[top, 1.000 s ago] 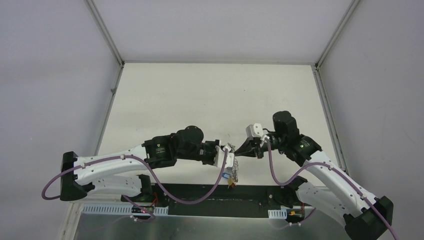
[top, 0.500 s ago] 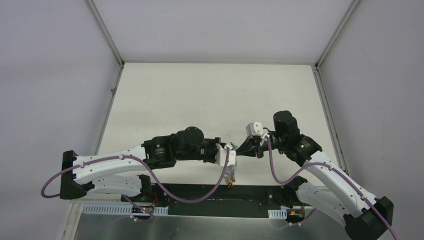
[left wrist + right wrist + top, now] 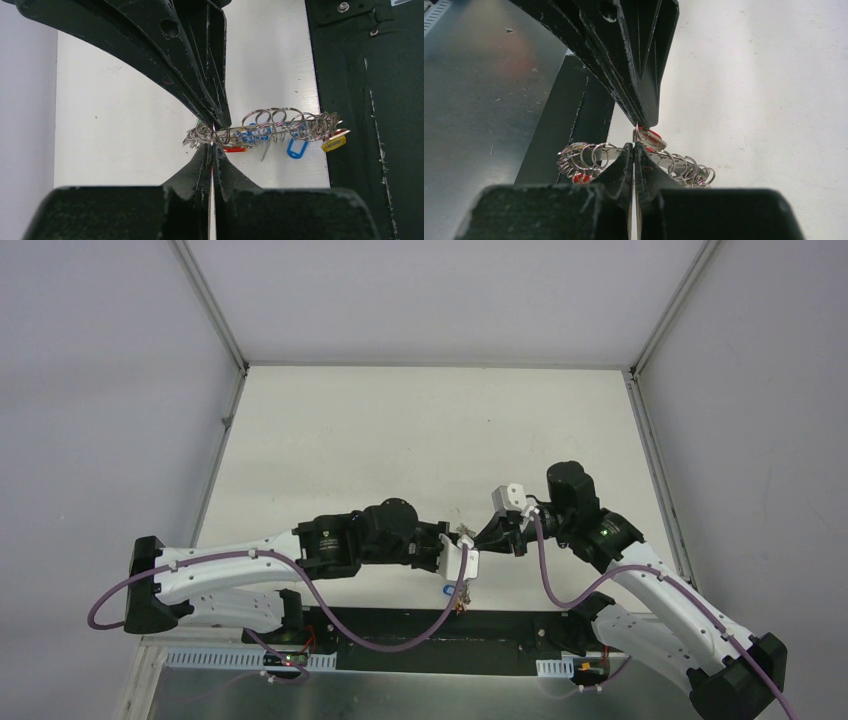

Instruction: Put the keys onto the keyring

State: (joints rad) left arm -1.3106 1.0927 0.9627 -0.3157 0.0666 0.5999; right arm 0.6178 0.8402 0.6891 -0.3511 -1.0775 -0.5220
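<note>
My left gripper (image 3: 467, 558) is shut on the keyring (image 3: 458, 586), which hangs below it over the table's near edge. In the left wrist view the gripper (image 3: 213, 134) pinches the left end of the keyring (image 3: 280, 124), a silver ring fringed with small rings and blue (image 3: 296, 148), yellow (image 3: 333, 144) and red tags. My right gripper (image 3: 482, 538) meets it tip to tip. In the right wrist view it (image 3: 637, 134) is shut on the small ring of the red-headed key (image 3: 653, 136), right at the keyring (image 3: 589, 155). The black-headed key is not in view.
A black base plate (image 3: 420, 625) and a bare metal sheet (image 3: 400, 690) lie along the near edge, just under the hanging keyring. Grey walls and frame rails (image 3: 215, 440) enclose the white table (image 3: 430, 430) on three sides.
My left gripper has moved slightly right, still beside the right gripper's tips. The right gripper has hardly moved.
</note>
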